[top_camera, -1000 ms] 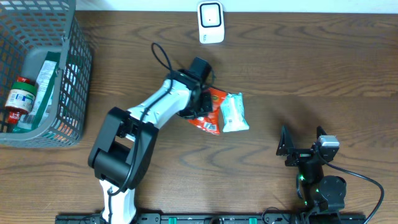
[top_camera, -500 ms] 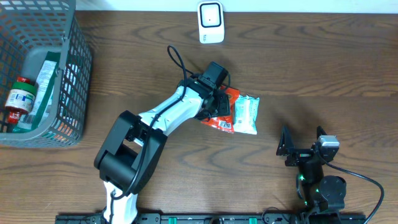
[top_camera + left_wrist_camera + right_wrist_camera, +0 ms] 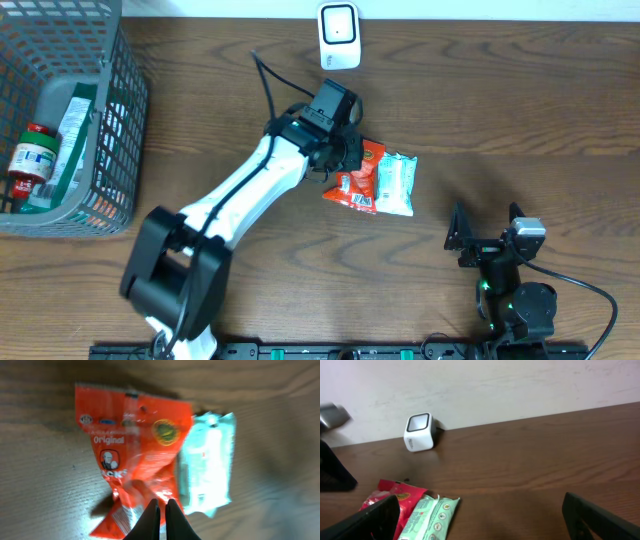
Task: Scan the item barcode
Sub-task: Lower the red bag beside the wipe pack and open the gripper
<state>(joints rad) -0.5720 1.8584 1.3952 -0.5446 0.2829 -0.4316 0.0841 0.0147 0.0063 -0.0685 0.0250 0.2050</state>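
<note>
The orange snack packet point(image 3: 358, 178) lies flat on the table point(image 3: 520, 100), near the middle, a little below the white scanner point(image 3: 339, 35) that stands at the far edge. A pale green packet point(image 3: 395, 185) lies just beside it on the right, and their long edges touch or overlap slightly. In the left wrist view the orange packet shows its printed front with the word "Original".

The left arm point(image 3: 250, 185) reaches diagonally from the near edge up to the packet, with its wrist bent down over it. The left gripper point(image 3: 161, 507) has its 2 fingers pressed together over the lower part of the orange packet. Whether a fold of wrapper is pinched between them, I cannot tell.

The right gripper point(image 3: 487, 235) is low at the near right, well apart from the packets. Its fingers are spread wide and hold nothing.

I count 2 packets on the table, 1 scanner, and 1 grey wire basket point(image 3: 122, 150) at the far left. In the basket are a small green-capped bottle point(image 3: 30, 150) and other packages I cannot count exactly.
</note>
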